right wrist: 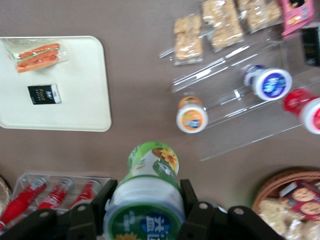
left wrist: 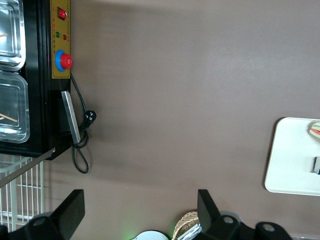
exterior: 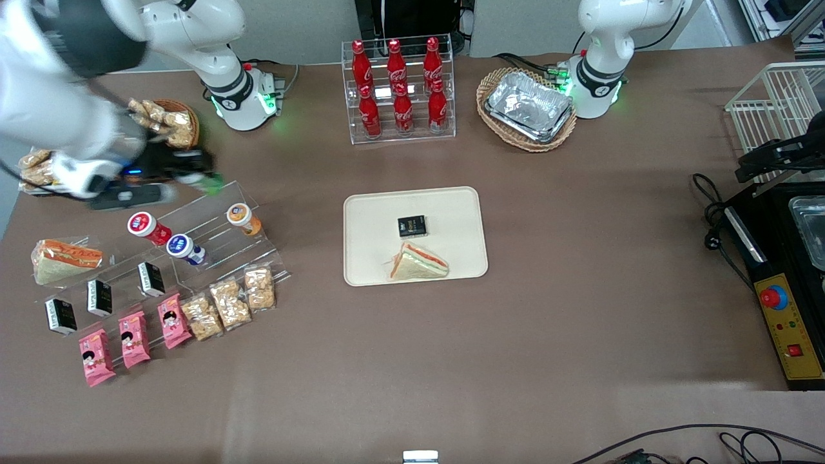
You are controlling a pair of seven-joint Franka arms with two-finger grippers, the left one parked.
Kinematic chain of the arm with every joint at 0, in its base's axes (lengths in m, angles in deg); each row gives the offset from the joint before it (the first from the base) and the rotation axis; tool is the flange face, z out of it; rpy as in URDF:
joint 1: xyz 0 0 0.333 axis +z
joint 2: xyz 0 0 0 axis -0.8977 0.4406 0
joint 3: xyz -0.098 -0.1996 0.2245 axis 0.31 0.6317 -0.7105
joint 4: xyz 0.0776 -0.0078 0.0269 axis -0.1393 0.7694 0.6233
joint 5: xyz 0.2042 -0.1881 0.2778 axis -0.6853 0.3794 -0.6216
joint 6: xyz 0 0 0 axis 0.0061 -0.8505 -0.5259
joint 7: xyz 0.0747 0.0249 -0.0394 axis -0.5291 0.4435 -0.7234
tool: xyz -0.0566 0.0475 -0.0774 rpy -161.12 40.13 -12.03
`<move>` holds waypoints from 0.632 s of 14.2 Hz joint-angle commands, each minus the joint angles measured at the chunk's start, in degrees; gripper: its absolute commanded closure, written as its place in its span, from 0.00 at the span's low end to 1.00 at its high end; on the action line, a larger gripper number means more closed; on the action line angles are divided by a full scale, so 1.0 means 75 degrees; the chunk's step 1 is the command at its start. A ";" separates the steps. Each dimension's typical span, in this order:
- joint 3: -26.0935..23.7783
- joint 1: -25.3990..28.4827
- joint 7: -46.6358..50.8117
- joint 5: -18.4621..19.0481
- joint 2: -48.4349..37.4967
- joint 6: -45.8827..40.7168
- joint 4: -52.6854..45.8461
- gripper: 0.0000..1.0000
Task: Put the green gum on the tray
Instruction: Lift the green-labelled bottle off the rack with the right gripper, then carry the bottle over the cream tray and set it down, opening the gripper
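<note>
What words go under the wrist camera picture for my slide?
The gripper holds the green gum above the table, tray not reached.

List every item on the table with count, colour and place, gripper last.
green gum: 1, green with white lid, held above the clear stepped rack
tray: 1, cream-beige, table middle
sandwich: 1, on the tray's nearer part
black box: 1, on the tray
gum bottles: 3, orange, blue and red lids, on the clear stepped rack
cola bottles: 6, red, in a clear stand above the tray
foil trays: silver, stacked in a wicker basket
pink packets: 3, nearest the front camera
snack bags: 3, tan, beside the pink packets
black cartons: 3, on the rack
gripper: 1, black, shut on the green gum
</note>
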 commanded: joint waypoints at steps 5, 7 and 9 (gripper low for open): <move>0.0067 0.2584 0.3090 -0.0092 0.0898 0.2734 0.1202 0.50; 0.0067 0.2961 0.3479 -0.0080 0.1262 0.3613 0.1542 0.50; 0.0067 0.3243 0.3574 -0.0080 0.1543 0.4748 0.2138 0.50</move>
